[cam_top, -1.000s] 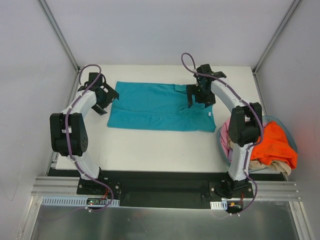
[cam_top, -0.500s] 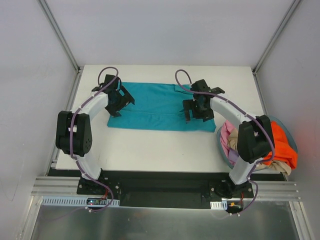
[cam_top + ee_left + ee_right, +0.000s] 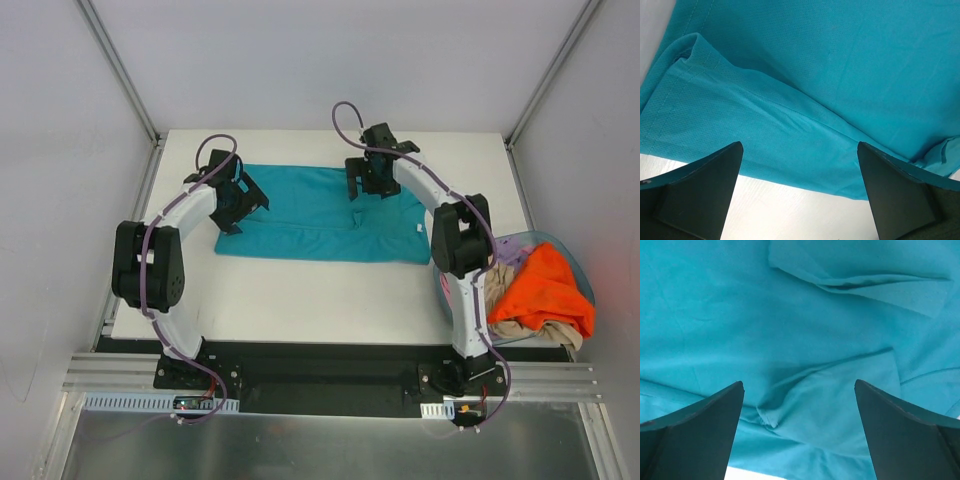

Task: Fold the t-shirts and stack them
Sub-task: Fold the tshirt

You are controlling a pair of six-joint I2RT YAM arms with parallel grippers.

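Across the far half of the white worktop (image 3: 300, 300) lies one teal t-shirt (image 3: 300, 215), spread flat and folded lengthwise, its small white tag (image 3: 417, 229) at its near right corner. Two arms reach over it. The left gripper (image 3: 243, 205) hangs over the shirt's left end with its jaws spread wide and nothing between them; its wrist view shows a doubled hem and the bare worktop just beneath. The right gripper (image 3: 368, 188) hovers over the shirt's far right part, jaws likewise released, above a folded-in sleeve (image 3: 835, 405). One round blue-grey basket (image 3: 588, 285) sits off the worktop's right edge, holding at least three more shirts: one orange (image 3: 540, 290), one tan (image 3: 525, 330), one lavender (image 3: 508, 250). Plain pale walls (image 3: 300, 60) with metal corner posts (image 3: 120, 70) enclose the worktop.
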